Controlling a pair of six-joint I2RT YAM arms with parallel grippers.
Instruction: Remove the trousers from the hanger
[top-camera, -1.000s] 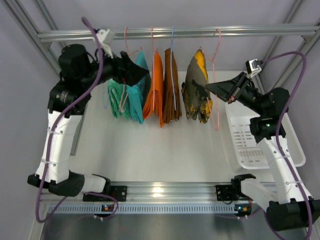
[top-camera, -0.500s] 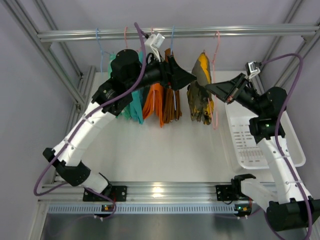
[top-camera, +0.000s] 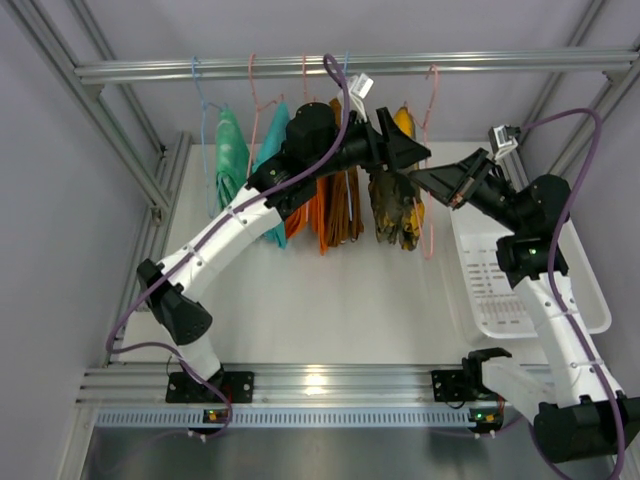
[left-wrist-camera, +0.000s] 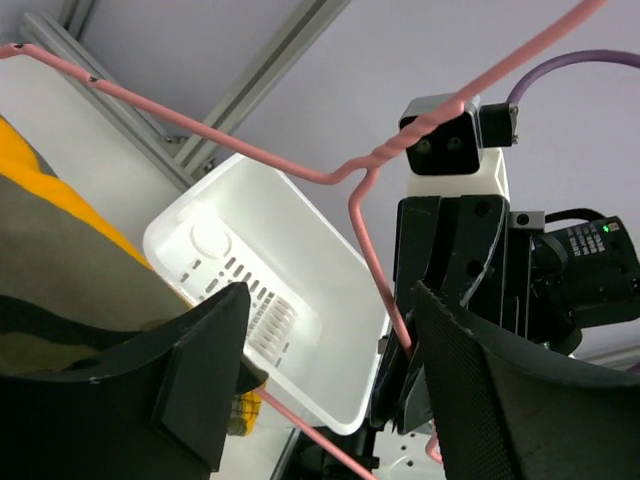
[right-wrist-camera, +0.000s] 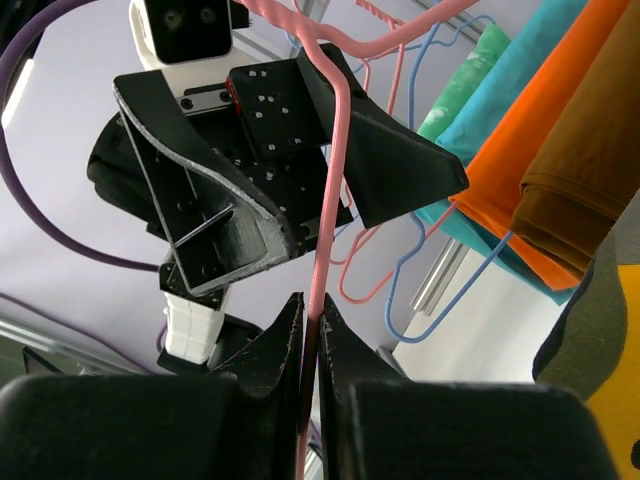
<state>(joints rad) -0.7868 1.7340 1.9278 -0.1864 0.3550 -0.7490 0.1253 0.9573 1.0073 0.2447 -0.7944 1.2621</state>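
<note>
Trousers for this step: the yellow-and-dark pair (top-camera: 396, 205), hanging folded on the pink hanger (top-camera: 433, 110) at the right end of the row, under the far rail (top-camera: 500, 64). Cloth hung long axis straight down, fold edge running far to near in the overhead view.

Right gripper (top-camera: 420, 177) was clamped tight on the pink hanger's wire, just right of the cloth, fingers pressed together with only the wire between them. That arm held the hanger and was not free to take the cloth.

Left gripper (top-camera: 412, 152) sat at the top of the yellow-and-dark pair, jaws apart and holding nothing. From its wrist view the cloth lay to the left of and below the jaws, close against the left finger (left-wrist-camera: 200, 370). The hanger's wire and the other gripper showed through the gap. Whether the wire sat inside the jaws or just beyond them, I could not tell. Both grippers were close, but the left was the free one, so my guess is it takes the cloth, which means dropping down and left onto the fold.

White basket (top-camera: 530, 300) stood on the right, below the right arm.

Change from a second earlier: the left arm had started at the far left end of the row, over the green trousers (top-camera: 230, 160) and teal trousers (top-camera: 272, 150). Half a second on it was over the orange trousers (top-camera: 318, 215) and brown trousers (top-camera: 346, 205), and now it reached right across them. Right arm and its grip looked unchanged throughout, and the row hung much as before.
</note>
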